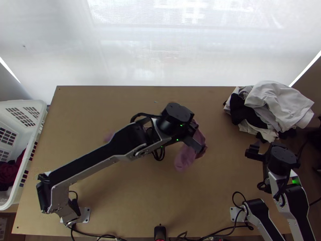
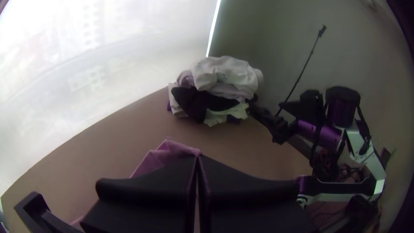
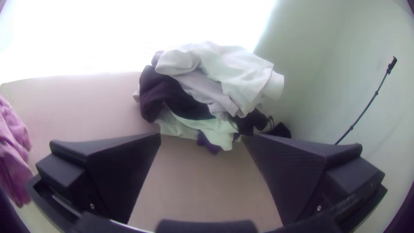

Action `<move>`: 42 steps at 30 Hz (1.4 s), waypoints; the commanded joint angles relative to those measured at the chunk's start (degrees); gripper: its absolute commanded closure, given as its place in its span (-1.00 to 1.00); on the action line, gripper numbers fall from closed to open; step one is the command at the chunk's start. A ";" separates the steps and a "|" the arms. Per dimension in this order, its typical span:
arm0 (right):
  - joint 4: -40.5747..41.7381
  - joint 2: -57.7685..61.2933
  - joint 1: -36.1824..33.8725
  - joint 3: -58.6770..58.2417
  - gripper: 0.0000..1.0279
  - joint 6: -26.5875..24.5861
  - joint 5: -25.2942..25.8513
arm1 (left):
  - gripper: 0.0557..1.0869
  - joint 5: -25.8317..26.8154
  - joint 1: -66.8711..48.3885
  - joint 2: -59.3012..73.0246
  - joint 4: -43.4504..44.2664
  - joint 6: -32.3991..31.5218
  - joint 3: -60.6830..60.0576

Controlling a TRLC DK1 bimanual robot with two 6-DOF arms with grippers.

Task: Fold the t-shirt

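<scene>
The left gripper (image 1: pixel 195 138) is over the middle of the table, holding the pink t-shirt (image 1: pixel 185 159), which hangs bunched from it. Another bit of pink shows left of the left arm, which covers much between. In the left wrist view, the left gripper (image 2: pixel 198 156) is shut, with pink t-shirt (image 2: pixel 166 152) fabric at its fingertips. At the table's right side stands the right gripper (image 1: pixel 257 149), away from the shirt. Seen from its own wrist, the right gripper (image 3: pixel 202 137) is open with nothing between its fingers; crumpled t-shirt (image 3: pixel 13 149) fabric hangs off to one side.
A heap of white, grey and black clothes (image 1: pixel 273 108) lies at the table's back right corner, just beyond the right gripper. A white laundry basket (image 1: pixel 30 160) with dark red cloth stands at the left edge. Bare wood (image 1: pixel 132 197) extends along the near side; cables run along its edge.
</scene>
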 commanded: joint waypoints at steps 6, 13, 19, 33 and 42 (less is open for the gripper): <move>6.47 2.08 2.68 2.47 -0.91 -12.79 -1.20 | 0.90 0.04 -7.47 10.50 1.23 -0.99 0.77; 6.47 5.86 4.79 2.73 -0.91 -13.93 -4.81 | -0.92 -0.05 -8.00 11.21 -3.70 -0.99 2.53; 7.35 11.84 6.90 4.49 -0.91 -13.84 -11.40 | -0.92 -0.05 -3.87 7.60 -10.90 -0.73 3.14; 1.11 26.25 19.73 11.26 -0.90 -13.75 -17.73 | -0.92 -0.14 16.96 -0.13 -29.10 4.19 2.53; -1.80 30.56 28.78 11.17 -0.90 -15.16 -18.52 | -0.91 -0.14 23.29 -6.99 -22.68 5.51 -11.54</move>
